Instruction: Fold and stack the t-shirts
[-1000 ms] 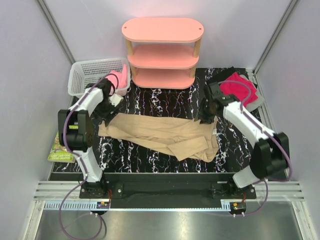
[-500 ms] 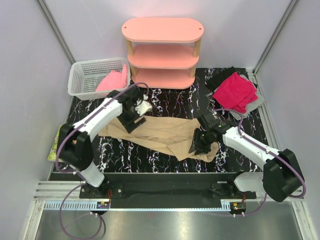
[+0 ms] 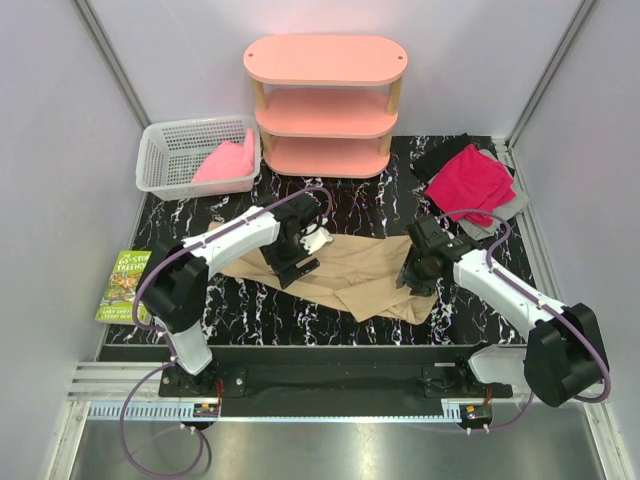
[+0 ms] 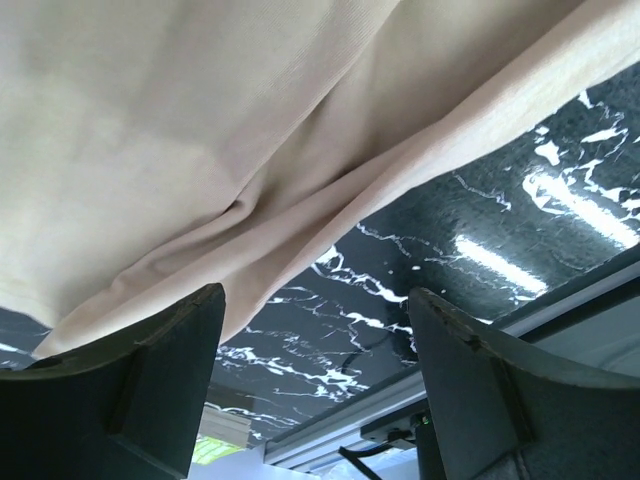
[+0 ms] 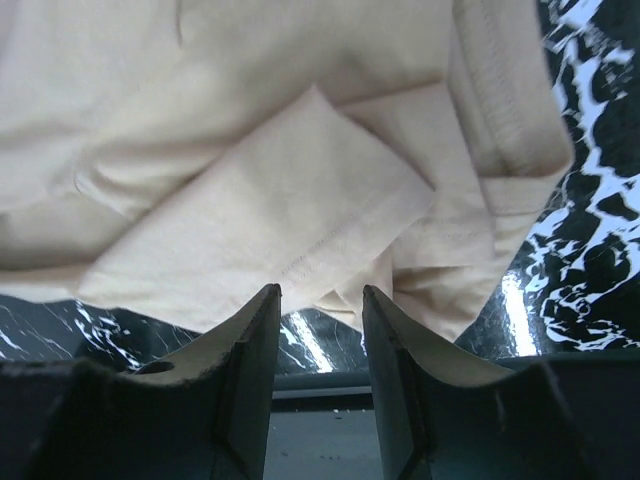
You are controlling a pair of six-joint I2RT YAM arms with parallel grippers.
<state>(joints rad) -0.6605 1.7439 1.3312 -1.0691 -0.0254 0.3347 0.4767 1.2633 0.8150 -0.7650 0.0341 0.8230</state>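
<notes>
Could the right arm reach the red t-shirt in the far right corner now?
Probably yes. The red t-shirt lies on top of its pile, uncovered, and the right gripper looks empty, with only bare table between.

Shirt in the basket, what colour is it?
The shirt is pink, lying in the white basket; the top view shows it best.

tan t-shirt (image 3: 360,280) showing soft, matt cloth, black marbled worktop (image 3: 350,200) gleaming glossy and smooth, white basket (image 3: 175,160) looking like plastic mesh
</notes>
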